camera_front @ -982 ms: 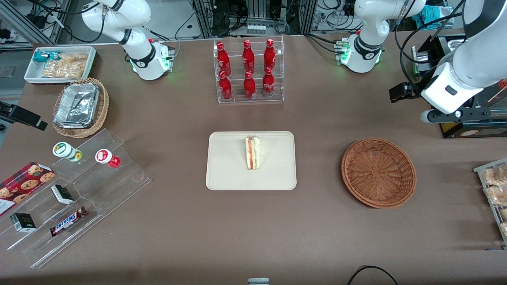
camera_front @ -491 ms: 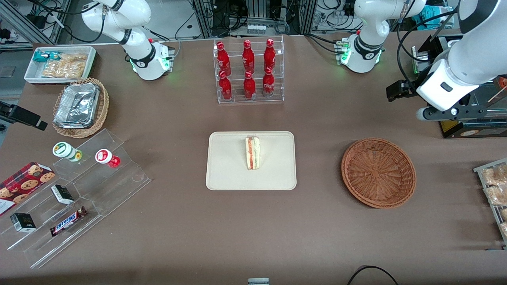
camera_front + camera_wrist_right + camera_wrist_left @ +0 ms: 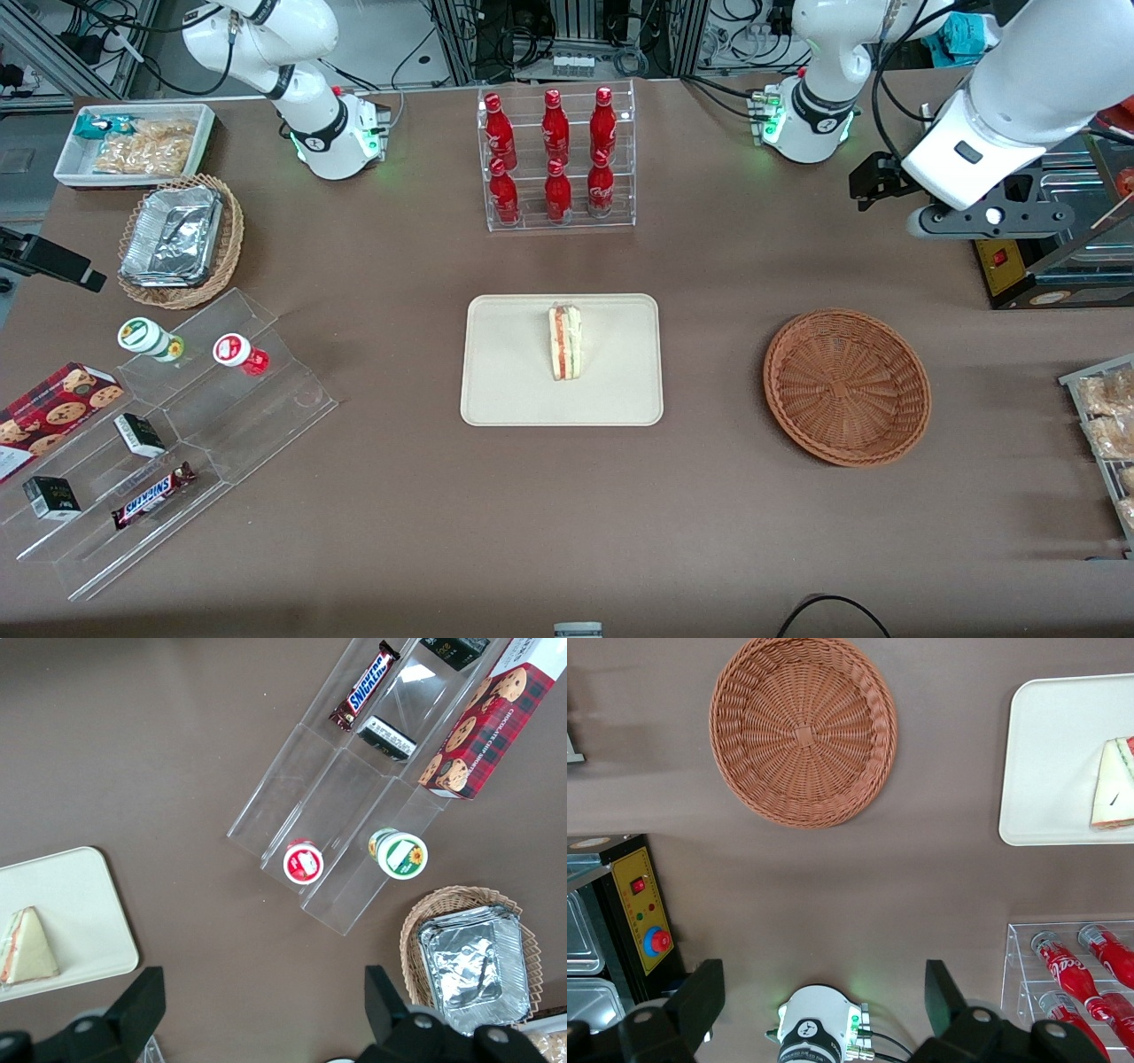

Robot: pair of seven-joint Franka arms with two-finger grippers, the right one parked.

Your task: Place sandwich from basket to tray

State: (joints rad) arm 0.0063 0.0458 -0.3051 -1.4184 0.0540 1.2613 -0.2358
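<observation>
Brown table, lab clutter around the edges. Sandwich (image 3: 564, 342) lies on the tray (image 3: 505, 390), near its middle; basket (image 3: 846, 385) sits bare, well apart. Placement isn't done, the sandwich still has to be moved. Sandwich's long axis runs toward and away from the front camera. Gripper (image 3: 824, 1005) hangs high above the table near the arm's base, farther from the front camera than the basket, fingers spread wide, holding nothing.

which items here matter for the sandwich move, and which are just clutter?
Job items:
sandwich, lying on the tray
tray
basket, nothing in it
gripper, open, raised near the working arm's end of the table

Clutter:
bottle rack
foil container in a tan basket
snack bin
cookie box
chocolate bar
</observation>
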